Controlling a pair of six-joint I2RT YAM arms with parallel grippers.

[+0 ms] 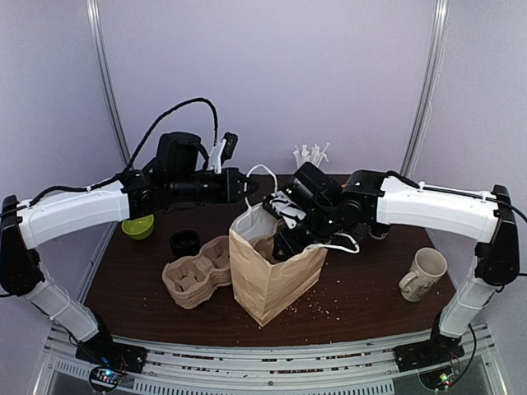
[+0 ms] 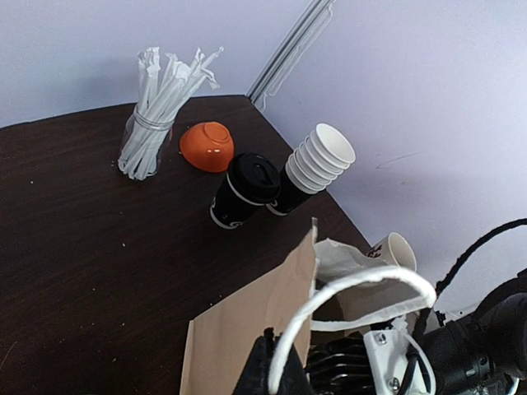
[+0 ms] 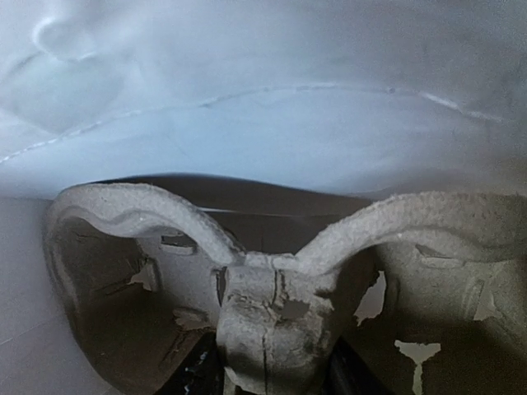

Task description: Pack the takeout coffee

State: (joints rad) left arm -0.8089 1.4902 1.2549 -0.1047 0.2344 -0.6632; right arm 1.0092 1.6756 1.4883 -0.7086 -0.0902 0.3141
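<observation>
Looks like bag prep, not the packing itself. The takeout coffee (image 2: 243, 191) hasn't been packed yet and is parked upright near the far corner of the table (image 2: 74, 247), just beside the stack of white cups (image 2: 319, 158). The bag handle (image 2: 362, 288) is pinched tight in the left gripper (image 1: 249, 188), so the paper bag (image 1: 272, 280) is held up. The right gripper (image 1: 286, 240) is sunk inside it, right at a pulp carrier (image 3: 272, 313) — a grip can't be told. Next, that arm would need to be pulled out and the cup fetched, kept upright.

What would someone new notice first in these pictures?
The brown paper bag stands mid-table: the left arm pinches its white handle in shut jaws, the right arm reaches inside with a pulp cup carrier. Beyond it, the black lidded coffee stands beside stacked white cups.
</observation>
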